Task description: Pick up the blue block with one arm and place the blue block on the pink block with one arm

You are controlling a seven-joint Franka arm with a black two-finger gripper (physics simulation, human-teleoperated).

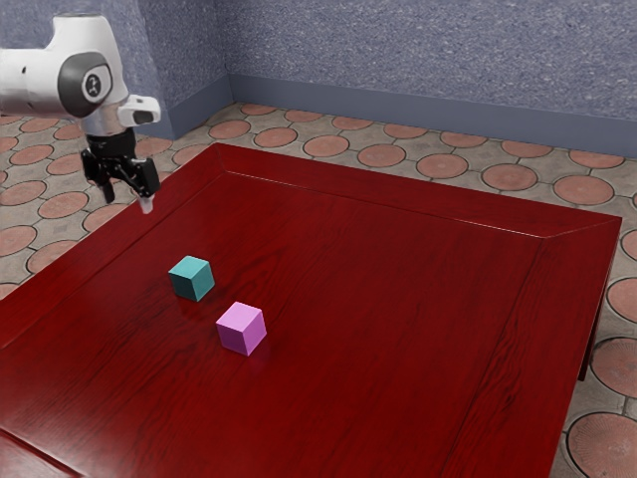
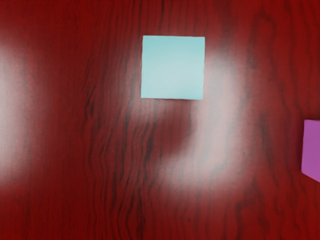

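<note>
Two blocks rest on the red table [image 1: 428, 299], each flat on the wood. The blue block [image 1: 191, 278] sits toward the exterior view's left. The pink block [image 1: 242, 329] is just beside it, nearer the camera and slightly toward the exterior view's right, with a narrow gap between them. Our gripper [image 1: 127, 199] hangs in the air, up and to the exterior view's left of both blocks and well apart from them, fingers spread and empty. In the wrist view we look straight down on the blue block's [image 2: 173, 67] top face, with the pink block [image 2: 312, 150] off to one side.
</note>
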